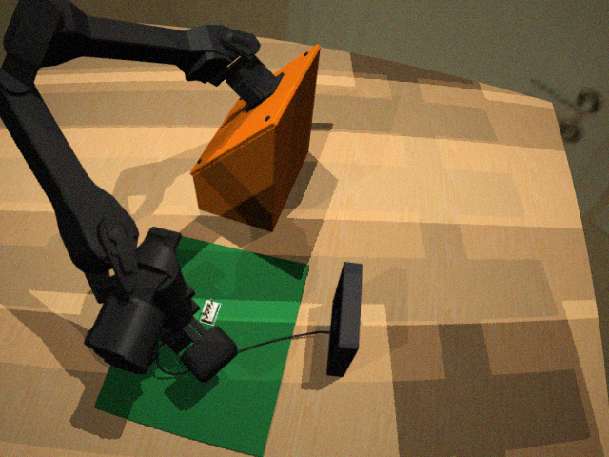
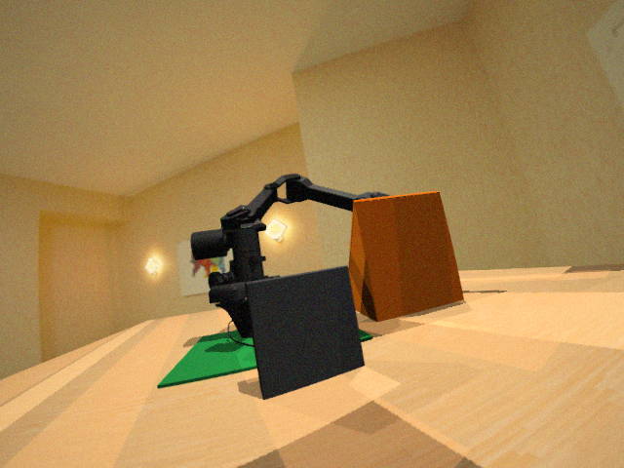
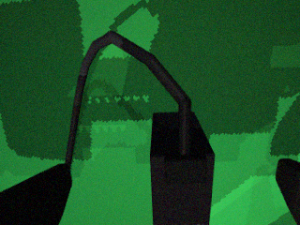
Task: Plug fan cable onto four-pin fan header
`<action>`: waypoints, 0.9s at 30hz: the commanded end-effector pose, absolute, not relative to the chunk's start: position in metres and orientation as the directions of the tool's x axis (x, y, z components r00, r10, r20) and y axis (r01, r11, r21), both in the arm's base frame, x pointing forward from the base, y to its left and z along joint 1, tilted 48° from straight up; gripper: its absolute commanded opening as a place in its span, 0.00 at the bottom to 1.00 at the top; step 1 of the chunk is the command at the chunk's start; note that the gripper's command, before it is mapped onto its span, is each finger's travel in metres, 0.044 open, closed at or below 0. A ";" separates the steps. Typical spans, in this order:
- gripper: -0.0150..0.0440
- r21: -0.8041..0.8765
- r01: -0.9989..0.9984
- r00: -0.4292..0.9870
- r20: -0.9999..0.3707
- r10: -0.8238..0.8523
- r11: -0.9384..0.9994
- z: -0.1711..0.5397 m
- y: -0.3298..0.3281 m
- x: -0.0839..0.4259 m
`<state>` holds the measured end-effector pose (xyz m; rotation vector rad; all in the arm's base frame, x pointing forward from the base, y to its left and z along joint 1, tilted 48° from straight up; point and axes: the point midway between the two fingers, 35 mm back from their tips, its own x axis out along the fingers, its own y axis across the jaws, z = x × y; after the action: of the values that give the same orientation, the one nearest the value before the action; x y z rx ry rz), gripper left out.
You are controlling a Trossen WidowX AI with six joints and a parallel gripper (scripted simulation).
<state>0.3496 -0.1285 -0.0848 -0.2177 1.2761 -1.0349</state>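
Observation:
The black plug stands between my spread fingertips, with a gap on each side. My gripper is open and holds nothing. The black cable arches from the plug's end and passes out of sight at the left finger in the wrist view. In the top view my hand hides the plug. The white four-pin header shows on the green board, just beside my hand; the wrist view does not show it. The dark fan stands on edge beside the board.
An orange block carries the arm's base and stands near the board's far edge. The cable runs across the board to the fan. The fan hides part of the board and the hand in the exterior view.

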 end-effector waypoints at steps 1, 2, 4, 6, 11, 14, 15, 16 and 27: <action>0.96 -0.653 0.512 -0.068 -0.678 -0.732 0.558 -0.085 -0.129 0.350; 0.91 -0.653 0.512 -0.068 -0.678 -0.732 0.558 -0.085 -0.129 0.350; 0.82 -0.653 0.512 -0.068 -0.678 -0.732 0.558 -0.085 -0.129 0.350; 0.73 -0.653 0.512 -0.068 -0.678 -0.732 0.558 -0.085 -0.129 0.350; 0.51 -0.653 0.512 -0.068 -0.678 -0.732 0.558 -0.085 -0.129 0.350; 0.38 -0.653 0.512 -0.068 -0.678 -0.732 0.558 -0.085 -0.129 0.350; 0.33 -0.653 0.512 -0.068 -0.678 -0.732 0.558 -0.085 -0.129 0.350; 0.29 -0.653 0.512 -0.068 -0.678 -0.732 0.558 -0.085 -0.129 0.350; 0.25 -0.654 0.510 -0.067 -0.678 -0.732 0.559 -0.051 -0.092 0.353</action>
<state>0.3508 -0.1019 -0.0618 -0.2265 1.2844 -1.0329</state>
